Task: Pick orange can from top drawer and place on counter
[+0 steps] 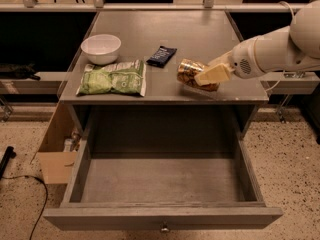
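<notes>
Pincer (201,77) was at the front right of the desk (160,26), reaching in from the right on a white arm (280,46). It was clenched on the orange can (187,72): one cream finger (214,74) lay across the can's right half, the other hidden behind it. The can was tipped on its side, its left end sticking out past the fingertip. It sat low over the desk top, near the front edge (contact with the surface could not be made out). The drawer (160,181) below stood pulled out and open, knob (164,228) at front centre. Also on the desk: white bowl (101,48) at back left, green bag (113,77) just in front of it, dark snack bar (161,55) between bag and can, apart from both.
</notes>
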Controlling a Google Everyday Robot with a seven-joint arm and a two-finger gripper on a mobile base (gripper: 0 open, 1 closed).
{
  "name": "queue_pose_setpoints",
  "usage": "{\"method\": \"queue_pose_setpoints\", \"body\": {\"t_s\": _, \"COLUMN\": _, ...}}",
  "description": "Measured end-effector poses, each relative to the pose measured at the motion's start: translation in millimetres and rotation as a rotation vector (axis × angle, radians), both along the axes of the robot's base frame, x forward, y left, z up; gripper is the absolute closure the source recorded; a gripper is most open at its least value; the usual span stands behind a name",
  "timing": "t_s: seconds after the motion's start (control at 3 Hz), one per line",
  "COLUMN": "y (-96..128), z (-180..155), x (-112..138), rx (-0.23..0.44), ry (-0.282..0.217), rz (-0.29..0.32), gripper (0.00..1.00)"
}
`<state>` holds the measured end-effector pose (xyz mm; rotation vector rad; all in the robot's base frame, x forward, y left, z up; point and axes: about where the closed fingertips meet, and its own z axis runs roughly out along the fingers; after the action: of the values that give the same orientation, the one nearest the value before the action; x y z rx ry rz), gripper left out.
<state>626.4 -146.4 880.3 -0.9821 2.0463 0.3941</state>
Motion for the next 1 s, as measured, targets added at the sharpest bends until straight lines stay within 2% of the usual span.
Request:
{"method": "queue_pose_setpoints", "body": {"t_s": 0.33, "y": -2.5, "z": -4.5, "x": -0.5, "rx": -0.04, "ry": -0.005, "rz": -0.001, "gripper": 1.0}}
{"method": "queue_pose_setpoints", "body": {"t_s": 0.67, "y": 13.2, "z": -1.5, "x": 48.0, "rx": -0.112, "ry": -0.02, "rz": 0.019, "gripper": 1.0}}
{"method": "queue_pose_setpoints", "body": {"t_s": 1.0, "y": 13.2, "z": -1.5, "x": 48.0, "rx": -0.112, "ry": -0.02, "rz": 0.019, "gripper": 1.0}}
